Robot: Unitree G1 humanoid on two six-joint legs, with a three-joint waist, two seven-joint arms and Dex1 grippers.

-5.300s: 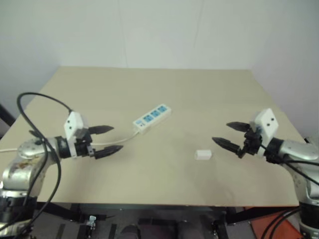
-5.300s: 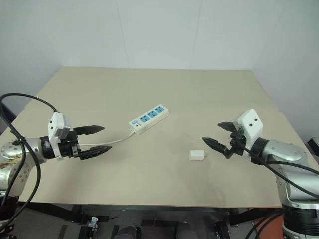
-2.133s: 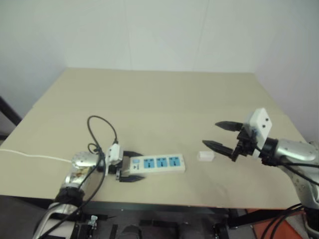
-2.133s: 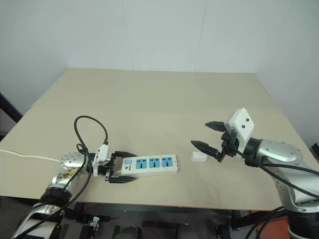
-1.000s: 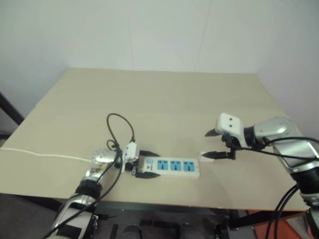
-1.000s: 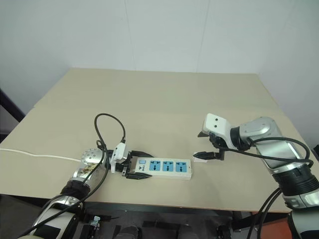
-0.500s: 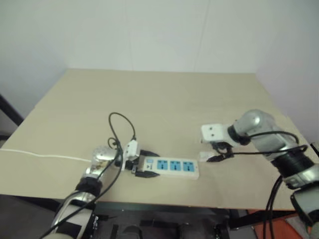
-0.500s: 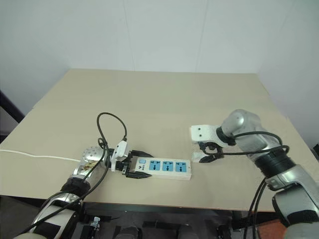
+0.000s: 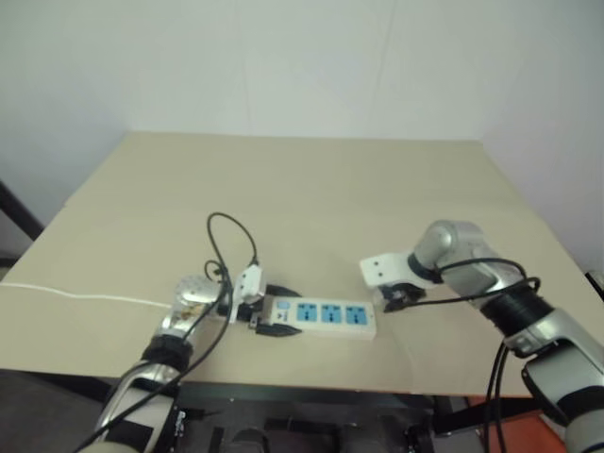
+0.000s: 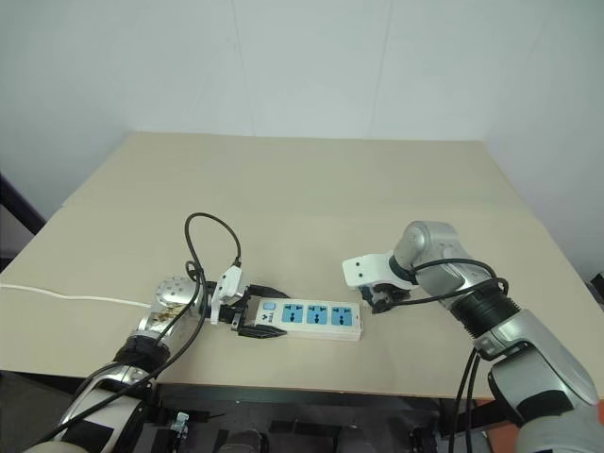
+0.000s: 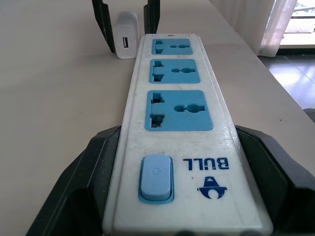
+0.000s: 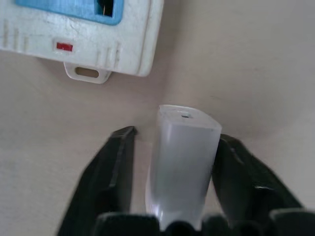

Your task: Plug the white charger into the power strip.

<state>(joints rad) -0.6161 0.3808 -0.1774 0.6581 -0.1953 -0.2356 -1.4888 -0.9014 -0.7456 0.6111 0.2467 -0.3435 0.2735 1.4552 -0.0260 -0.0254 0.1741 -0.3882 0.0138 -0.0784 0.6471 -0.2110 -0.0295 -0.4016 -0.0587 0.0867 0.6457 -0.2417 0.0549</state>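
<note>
A plain beige rectangular table [image 10: 311, 179] with a smooth matte top fills the middle of the head views, its far edge against a white wall. On it, toward the lower middle, lies a long white power strip [image 10: 310, 319] with three blue socket faces, running left to right near the front edge. Just off the strip's right end lies a small white rounded charger block [image 11: 126, 42], and a thin white cord [image 10: 66, 297] trails over the tabletop to the lower left edge.

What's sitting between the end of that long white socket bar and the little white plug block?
Nothing: in the right wrist view, bare tan tabletop separates the long white power strip from the small white charger block.
</note>
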